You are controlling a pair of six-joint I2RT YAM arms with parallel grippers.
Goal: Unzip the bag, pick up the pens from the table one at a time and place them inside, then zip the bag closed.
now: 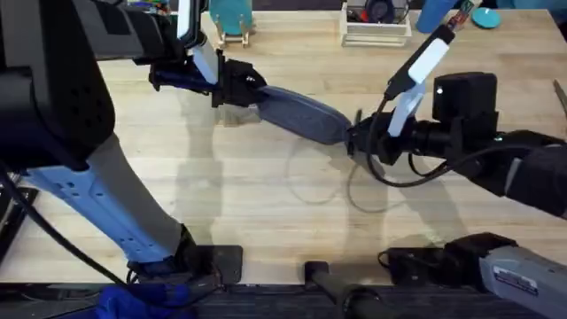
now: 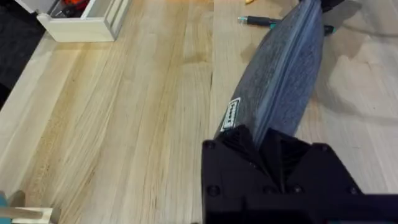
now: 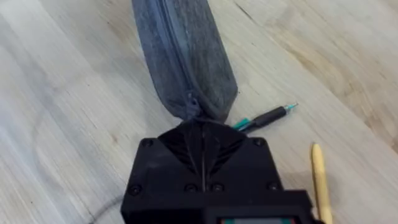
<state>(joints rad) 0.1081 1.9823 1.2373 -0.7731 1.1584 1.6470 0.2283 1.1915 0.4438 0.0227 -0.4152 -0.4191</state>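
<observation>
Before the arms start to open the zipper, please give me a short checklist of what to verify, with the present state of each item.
1. Left gripper shut on one end of the bag: ok.
2. Right gripper shut on the other end, at the zipper: ok.
3. Bag held between both arms over the table: ok.
4. Zipper closed along its visible length: ok.
5. Zipper pull itself between the right fingers: cannot tell.
6. Dark pen and yellow pen lying on the table, free to pick: ok.

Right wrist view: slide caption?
Right claw pinching the zipped bag's end, two pens beside it on the table.
</observation>
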